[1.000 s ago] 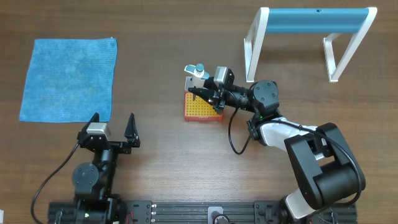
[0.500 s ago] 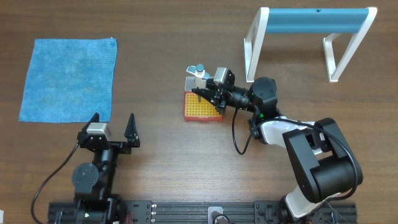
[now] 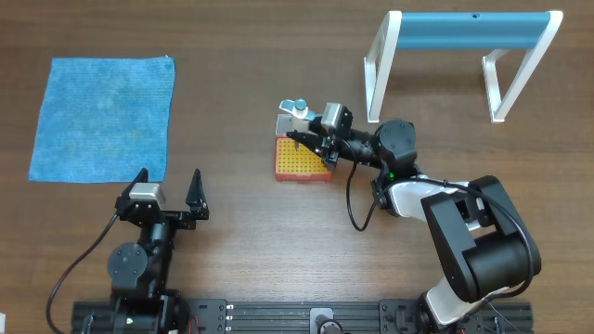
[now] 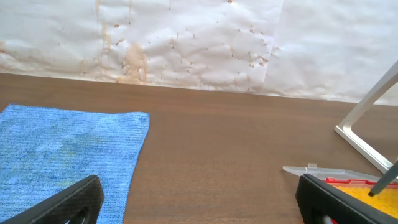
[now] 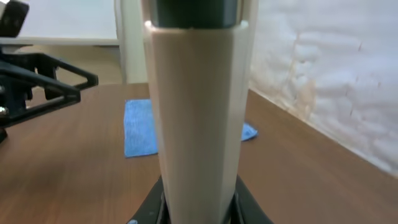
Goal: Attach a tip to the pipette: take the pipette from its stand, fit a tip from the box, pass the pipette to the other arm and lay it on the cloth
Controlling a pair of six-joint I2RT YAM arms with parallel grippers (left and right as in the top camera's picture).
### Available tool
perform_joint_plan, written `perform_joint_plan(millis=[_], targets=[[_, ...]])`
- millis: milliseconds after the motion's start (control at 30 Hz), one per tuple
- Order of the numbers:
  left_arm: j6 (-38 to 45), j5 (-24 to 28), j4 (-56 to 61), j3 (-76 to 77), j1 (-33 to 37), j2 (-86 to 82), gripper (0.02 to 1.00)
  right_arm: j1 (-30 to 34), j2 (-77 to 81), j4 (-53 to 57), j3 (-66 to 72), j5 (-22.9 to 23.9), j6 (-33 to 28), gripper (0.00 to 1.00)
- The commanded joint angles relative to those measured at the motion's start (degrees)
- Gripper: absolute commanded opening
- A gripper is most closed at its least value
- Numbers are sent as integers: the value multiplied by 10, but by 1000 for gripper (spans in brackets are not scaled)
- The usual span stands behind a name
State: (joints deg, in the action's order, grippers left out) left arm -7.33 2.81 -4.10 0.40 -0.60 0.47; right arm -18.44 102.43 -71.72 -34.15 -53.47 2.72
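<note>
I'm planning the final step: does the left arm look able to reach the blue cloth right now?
Probably yes: the cloth lies just beyond the left gripper on its side, bare table between them.

Lab bench, brown wooden worktop (image 3: 278,232), pipette (image 5: 196,124), yellow tip box (image 3: 295,163), stained paper-lined wall (image 4: 199,43)

surface: brown wooden table (image 3: 251,250) | on it: blue cloth (image 3: 102,119), orange tip box (image 3: 295,165), white-blue stand (image 3: 464,30)

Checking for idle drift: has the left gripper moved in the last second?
No. In the top view the left gripper sits at the same spot as before, just below the blue cloth's lower right corner.
</note>
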Motion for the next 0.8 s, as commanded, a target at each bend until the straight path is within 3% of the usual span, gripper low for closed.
perform_joint_plan(millis=[33,167,667,800], targets=[[7,2,-4,-1,-2,-3,998,2,-2,-7,2,-2,26,77],[7,2,-4,-1,-2,-3,998,2,-2,42,2,-2,26,77],[7,2,-4,-1,-2,-3,998,2,-2,53,2,5,-18,77],[7,2,-4,-1,-2,-3,998,2,2,100,2,5,-65,77]])
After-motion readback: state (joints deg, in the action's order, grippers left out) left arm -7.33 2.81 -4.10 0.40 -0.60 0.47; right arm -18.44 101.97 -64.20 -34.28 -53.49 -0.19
